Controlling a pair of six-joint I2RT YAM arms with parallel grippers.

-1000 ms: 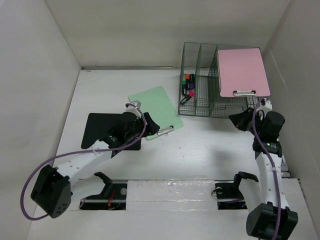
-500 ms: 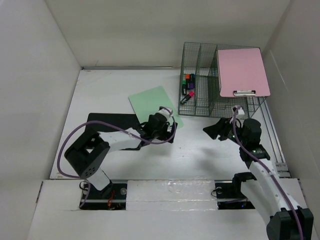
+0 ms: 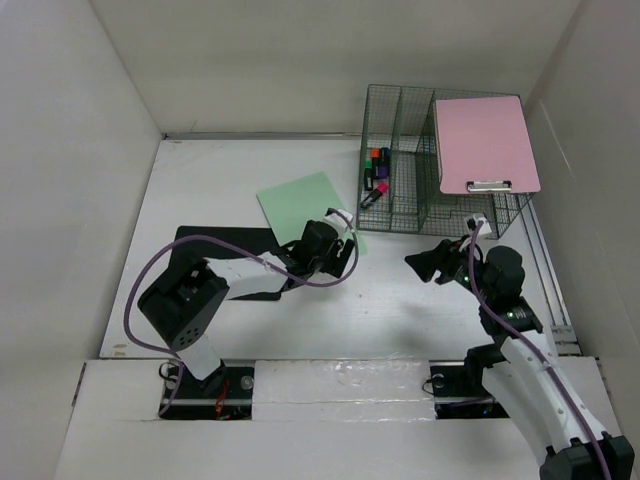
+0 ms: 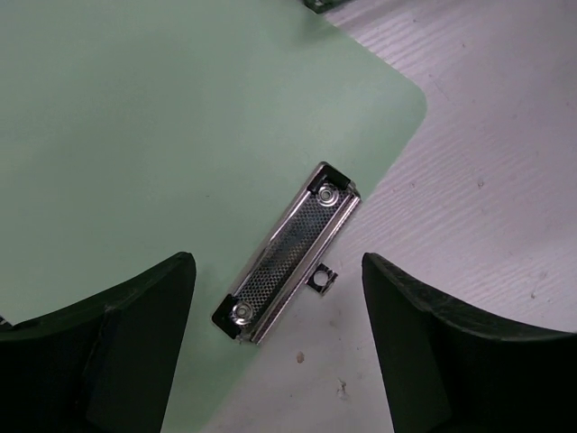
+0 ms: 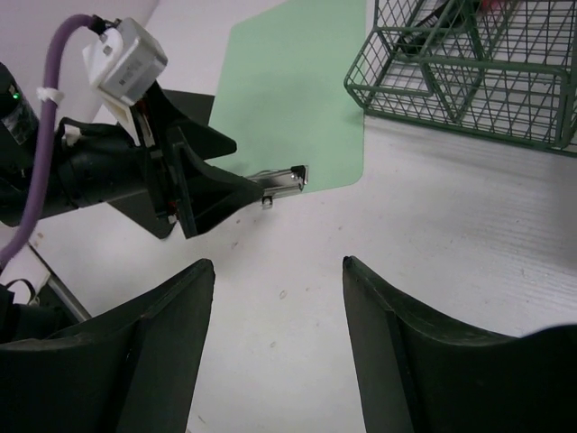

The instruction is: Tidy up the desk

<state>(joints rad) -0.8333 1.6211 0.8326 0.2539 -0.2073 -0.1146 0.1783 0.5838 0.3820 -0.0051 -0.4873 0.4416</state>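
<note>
- The desk (image 3: 230, 170) is the wide white tabletop that fills the floor of the scene. White walls (image 3: 110, 90) close it in on the left, far and right sides, and both arms reach over it from the near edge.
- A green clipboard (image 3: 300, 200) lies flat on the desk near the middle. Its metal clip (image 4: 287, 253) is at the middle of its near edge.
- The left gripper (image 3: 342, 258) hangs over that clip end. In the left wrist view its jaws stand wide apart, one on each side of the clip without touching it, and it holds nothing.
- A black pad (image 3: 200, 248) lies on the desk to the left of the clipboard, partly under the left arm.
- The right gripper (image 3: 425, 265) is to the right of the clipboard, above bare desk. Its jaws are spread wide and empty, and it faces the left gripper.
- A green wire rack (image 3: 400, 140) stands at the far right of the desk, just beyond the clipboard's far right corner.
- Several markers (image 3: 375, 170) lie in the rack's left front compartment.
- A pink clipboard (image 3: 485, 140) rests on top of the rack's right side, clip toward the near edge.
</note>
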